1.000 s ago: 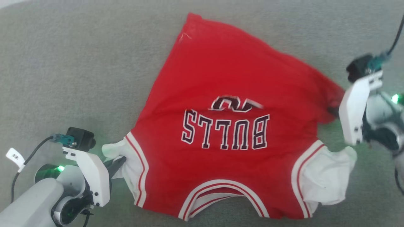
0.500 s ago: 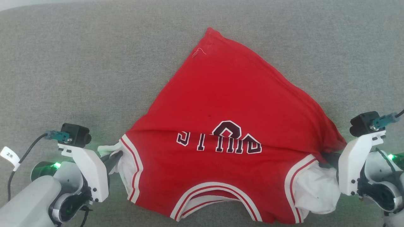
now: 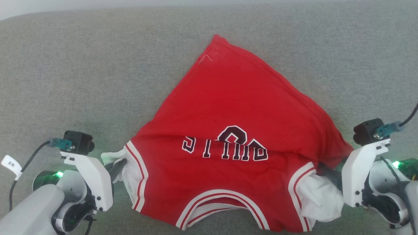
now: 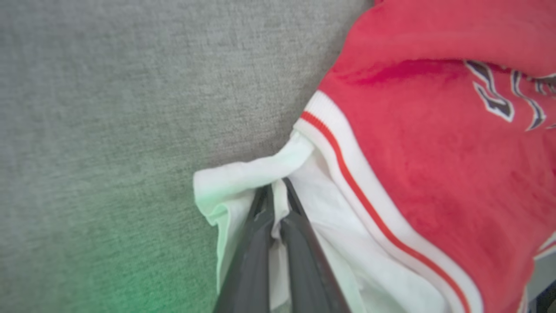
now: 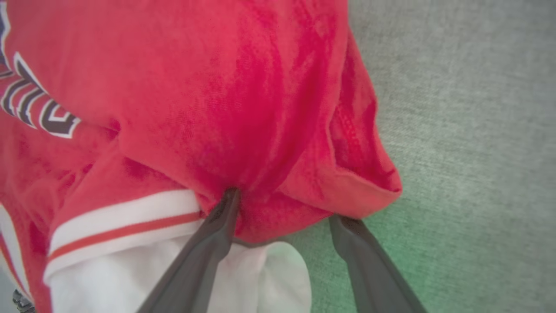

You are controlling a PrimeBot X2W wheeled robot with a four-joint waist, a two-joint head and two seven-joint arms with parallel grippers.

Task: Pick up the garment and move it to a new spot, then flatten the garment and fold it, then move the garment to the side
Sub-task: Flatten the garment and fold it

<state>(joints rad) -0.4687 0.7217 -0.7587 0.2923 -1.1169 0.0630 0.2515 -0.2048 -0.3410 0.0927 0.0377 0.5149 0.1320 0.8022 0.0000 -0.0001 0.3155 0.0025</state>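
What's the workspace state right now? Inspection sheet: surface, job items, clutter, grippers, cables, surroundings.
Surface: grey woven surface, no stains seen.
Job's things: garment lying print-up, far part folded forward over some lettering.
Clutter: nothing seen.
Grippers: left gripper shut on the garment's white sleeve; right gripper open, fingers straddling a red fold.
Cables: tagged black cable at left wrist; black cable at right wrist; both off the cloth.
Surroundings: pale strip beyond the far edge, unidentifiable.

The garment carried dark, white-outlined letters, upside down and half hidden by a fold, not readable whole; a small white tag read "2" plus an unclear mark
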